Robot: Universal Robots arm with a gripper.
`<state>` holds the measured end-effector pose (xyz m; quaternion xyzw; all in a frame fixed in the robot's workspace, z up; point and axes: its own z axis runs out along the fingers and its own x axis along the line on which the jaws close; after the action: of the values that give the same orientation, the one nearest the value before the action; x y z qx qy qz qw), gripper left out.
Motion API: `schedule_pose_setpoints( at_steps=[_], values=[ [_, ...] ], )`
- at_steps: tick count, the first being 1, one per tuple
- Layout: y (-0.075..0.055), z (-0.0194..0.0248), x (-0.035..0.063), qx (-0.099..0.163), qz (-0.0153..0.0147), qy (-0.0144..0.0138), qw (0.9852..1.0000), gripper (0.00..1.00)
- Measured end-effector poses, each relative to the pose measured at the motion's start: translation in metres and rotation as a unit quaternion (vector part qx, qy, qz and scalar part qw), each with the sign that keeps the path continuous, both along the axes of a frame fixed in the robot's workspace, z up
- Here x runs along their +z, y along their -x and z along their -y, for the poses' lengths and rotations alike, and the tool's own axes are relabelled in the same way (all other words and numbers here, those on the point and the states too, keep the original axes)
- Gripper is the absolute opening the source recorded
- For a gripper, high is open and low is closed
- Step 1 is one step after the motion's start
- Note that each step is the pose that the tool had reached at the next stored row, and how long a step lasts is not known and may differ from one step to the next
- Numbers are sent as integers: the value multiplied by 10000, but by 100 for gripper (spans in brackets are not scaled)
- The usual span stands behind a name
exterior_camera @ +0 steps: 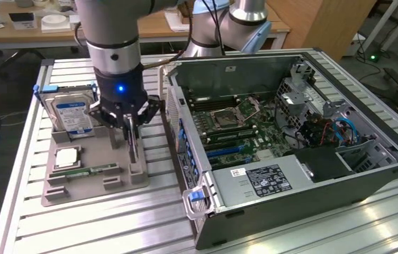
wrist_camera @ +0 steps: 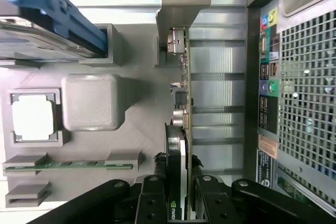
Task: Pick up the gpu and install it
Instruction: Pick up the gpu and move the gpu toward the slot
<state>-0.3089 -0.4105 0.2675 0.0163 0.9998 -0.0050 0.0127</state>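
The gripper is pinching the gpu across its thin faces, the card standing on edge at the gray tray's side on the exterior view's right. With just 1 narrow hold, the card is risking tilting, or its bracket snagging the tray's slot.

One gpu, one hard drive, one computer case

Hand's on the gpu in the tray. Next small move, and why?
Probably lift straight up. The hand looks closed on the gpu, which stands upright on edge in its slot in the gray tray, so a tilt or sideways pull might jam it.
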Motion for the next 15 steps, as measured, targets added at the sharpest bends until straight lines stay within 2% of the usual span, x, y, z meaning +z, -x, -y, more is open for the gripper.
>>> schedule_pose_setpoints(
  at_steps=[15],
  values=[
    [0, 0, 682, 0, -1, 0, 10000, 27]
  ],
)
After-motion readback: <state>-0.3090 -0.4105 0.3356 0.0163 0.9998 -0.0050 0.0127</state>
